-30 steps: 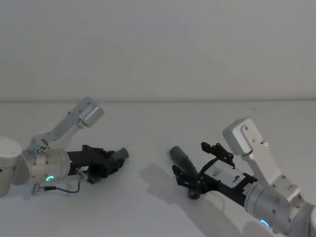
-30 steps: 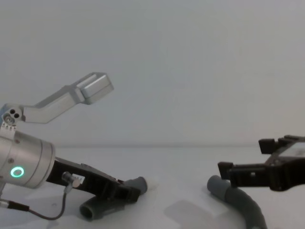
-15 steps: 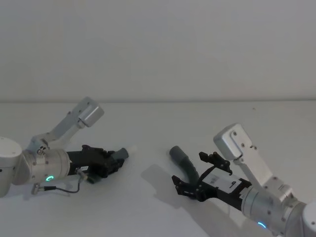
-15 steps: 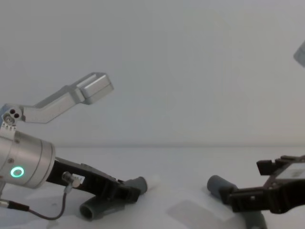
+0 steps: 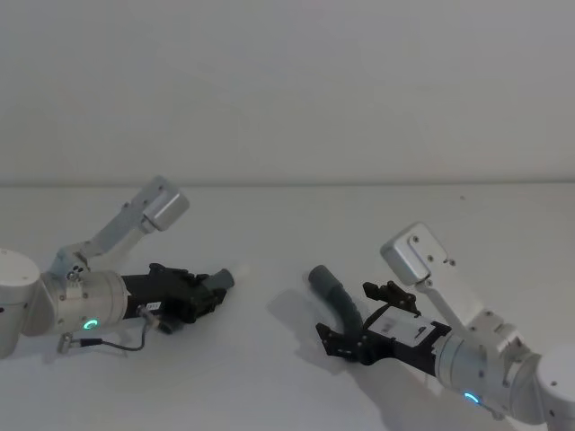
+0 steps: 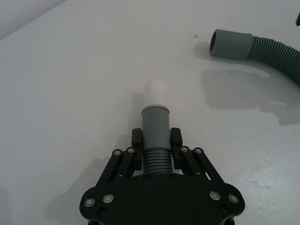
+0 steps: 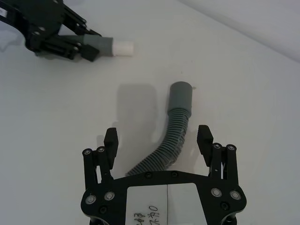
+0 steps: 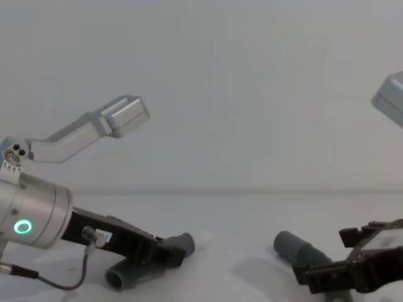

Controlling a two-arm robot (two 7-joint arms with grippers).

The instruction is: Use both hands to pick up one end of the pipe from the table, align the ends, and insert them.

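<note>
My left gripper [image 5: 205, 294] [image 6: 157, 140] [image 8: 169, 255] is shut on one pipe piece [image 6: 155, 123] just behind its grey cuff. That cuff's white tip [image 6: 155, 91] [image 7: 123, 48] points toward the middle of the table [image 5: 269, 224]. The other pipe piece [image 5: 340, 298] [image 7: 173, 136] [image 8: 299, 248] lies curved on the table, its plain socket cuff [image 5: 318, 276] [image 7: 181, 96] [image 6: 230, 43] facing the left gripper. My right gripper [image 5: 352, 339] [image 7: 158, 140] [image 8: 334, 259] is open low over this piece's rear half. The hose runs between the spread fingers [image 7: 111, 140] with gaps on both sides.
The white table stretches wide and bare behind both pipe pieces, up to a plain pale wall. The left arm's silver elbow link [image 5: 144, 215] [image 8: 94, 129] rises above the left wrist. A thin cable [image 5: 117, 346] hangs under that wrist.
My right gripper has drawn back along the hose toward me and sunk lower, staying open. The hose on the table has barely shifted. The left gripper and its pipe piece are unmoved.
</note>
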